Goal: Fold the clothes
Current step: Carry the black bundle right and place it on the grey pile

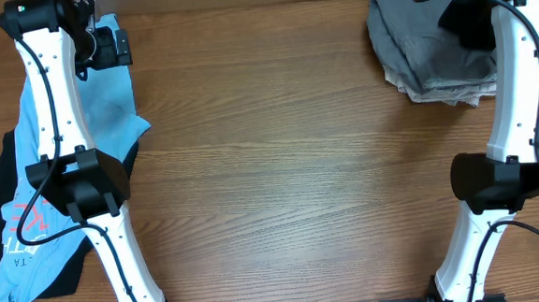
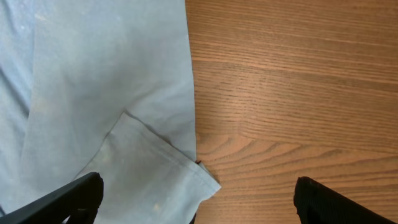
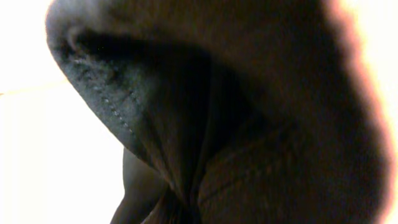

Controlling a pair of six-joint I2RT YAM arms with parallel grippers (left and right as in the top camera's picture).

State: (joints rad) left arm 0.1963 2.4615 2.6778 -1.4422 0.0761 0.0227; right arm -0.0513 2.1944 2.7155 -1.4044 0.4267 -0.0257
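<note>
Only legible-ish marking: light blue shirt (image 1: 108, 109) has a red print (image 1: 22, 220), and below it white letters (image 1: 15, 258) that look like "TA". The rest is too small to read. Nothing readable in either wrist view.

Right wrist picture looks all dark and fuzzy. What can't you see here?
- Right gripper: its fingers, hidden by blurred cloth filling the right wrist view.
- Black garment: overhead, mostly under the blue shirt.
- Left gripper: fingers cut off by left wrist view's bottom edge.
</note>
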